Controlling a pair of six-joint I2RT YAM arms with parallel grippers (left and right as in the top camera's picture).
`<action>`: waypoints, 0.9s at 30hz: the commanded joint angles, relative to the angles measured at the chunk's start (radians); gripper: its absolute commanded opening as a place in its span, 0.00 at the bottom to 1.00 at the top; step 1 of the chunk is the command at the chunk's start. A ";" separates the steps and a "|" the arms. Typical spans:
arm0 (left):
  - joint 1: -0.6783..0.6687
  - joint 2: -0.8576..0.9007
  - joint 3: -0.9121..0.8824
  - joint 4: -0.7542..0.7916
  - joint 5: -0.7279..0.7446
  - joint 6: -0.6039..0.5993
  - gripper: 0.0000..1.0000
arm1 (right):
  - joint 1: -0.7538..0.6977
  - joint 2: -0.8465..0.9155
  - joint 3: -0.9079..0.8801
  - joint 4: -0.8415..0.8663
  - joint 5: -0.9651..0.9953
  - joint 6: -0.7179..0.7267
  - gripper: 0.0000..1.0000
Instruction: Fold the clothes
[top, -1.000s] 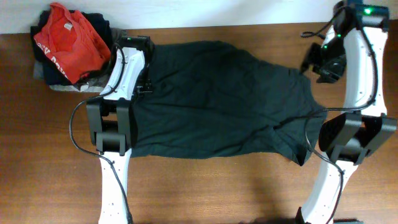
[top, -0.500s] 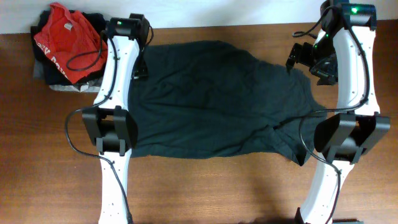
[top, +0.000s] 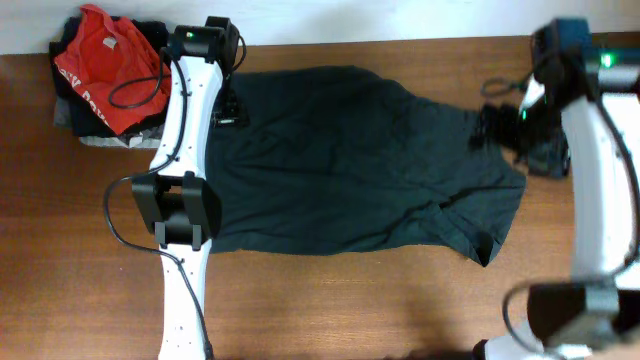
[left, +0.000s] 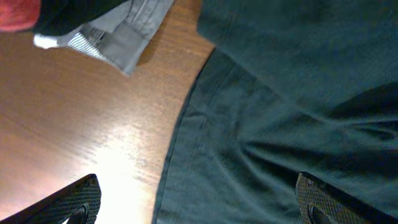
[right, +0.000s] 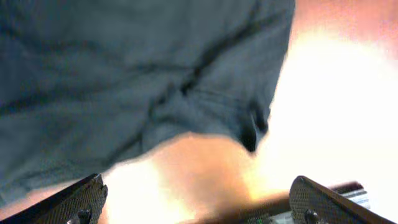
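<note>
The clothes (top: 360, 160) lie spread flat on the wooden table (top: 350, 305), a dark, wrinkly garment with one small corner turned up at the front right. My left gripper (top: 229, 104) hovers over its back left edge and is open. In the left wrist view the garment (left: 298, 93) runs under the left gripper (left: 198, 208), whose fingers (left: 74, 202) straddle the hem with nothing between them. My right gripper (top: 493, 128) is blurred over the garment's right side. The right wrist view shows the right gripper (right: 199, 205) open and empty above bare table beside the garment (right: 137, 81).
A pile at the back left corner holds a red T-shirt (top: 105, 65) on top of a grey folded garment (top: 112, 140). That grey garment (left: 118, 37) lies close to the dark garment's left edge. The table's back edge meets a white wall.
Both grippers have opened and hold nothing. The left arm has stretched toward the back left corner of the garment. The right arm has swung toward the front and shows motion blur.
</note>
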 joint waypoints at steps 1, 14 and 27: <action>0.006 -0.016 0.016 0.013 0.021 0.012 0.99 | 0.034 -0.048 -0.173 0.007 0.009 0.015 0.99; 0.005 -0.015 0.016 0.032 0.062 0.012 1.00 | 0.148 -0.051 -0.577 0.383 -0.064 -0.019 0.99; 0.005 -0.015 0.014 0.042 0.062 0.012 0.99 | 0.148 -0.022 -0.764 0.730 -0.068 -0.026 0.85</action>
